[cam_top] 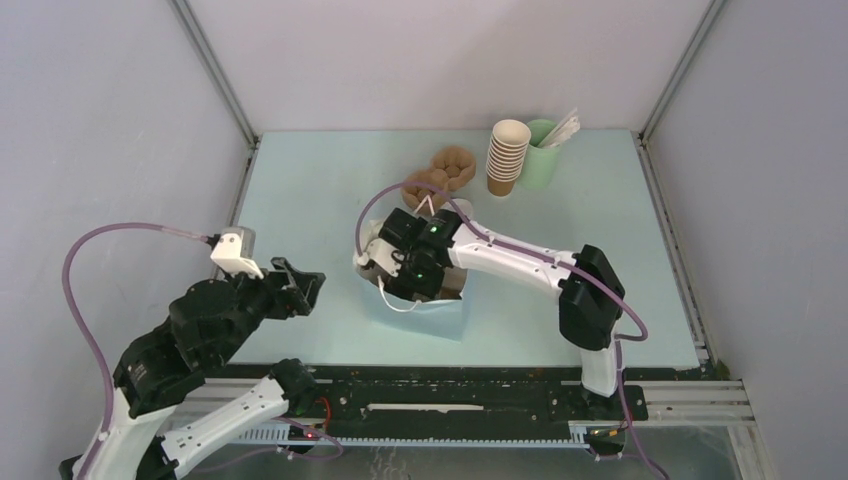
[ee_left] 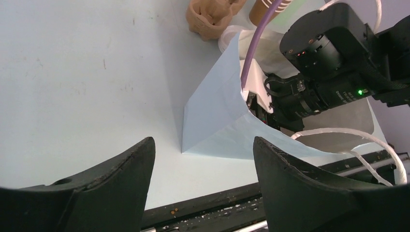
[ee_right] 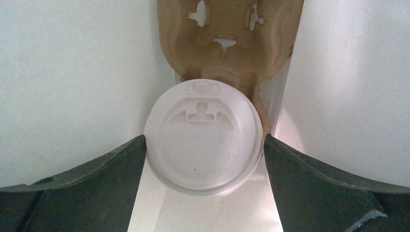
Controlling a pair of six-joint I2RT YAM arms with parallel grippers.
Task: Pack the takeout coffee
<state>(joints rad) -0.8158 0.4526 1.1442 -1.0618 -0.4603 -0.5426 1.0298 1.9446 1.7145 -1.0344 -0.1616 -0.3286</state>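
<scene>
The pale table [cam_top: 300,180] fills the top view, with both arms bolted at its 6 o'clock edge. The right arm [cam_top: 520,262] stretches toward 10 o'clock and dips into a light blue paper bag [cam_top: 445,318] that stands open just below the table's middle. The left arm [cam_top: 200,330] is folded at 8 o'clock, well apart from the bag. The left gripper [ee_left: 203,145] is spread, with nothing between its fingers, and faces the bag's side. One brown pulp carrier lies at 12 o'clock. A stack of lidless brown cups [cam_top: 507,160] and a green cup of sticks [cam_top: 540,165] stand at 1 o'clock, just beside each other. Inside the bag the takeout coffee [ee_right: 203,121] sits on another pulp carrier [ee_right: 227,58], and only its white lid shows. The right gripper [ee_right: 204,145] stands wide, with a finger at 3 and one at 9 o'clock hard against the lid's edge. Whether they pinch it I cannot tell.
</scene>
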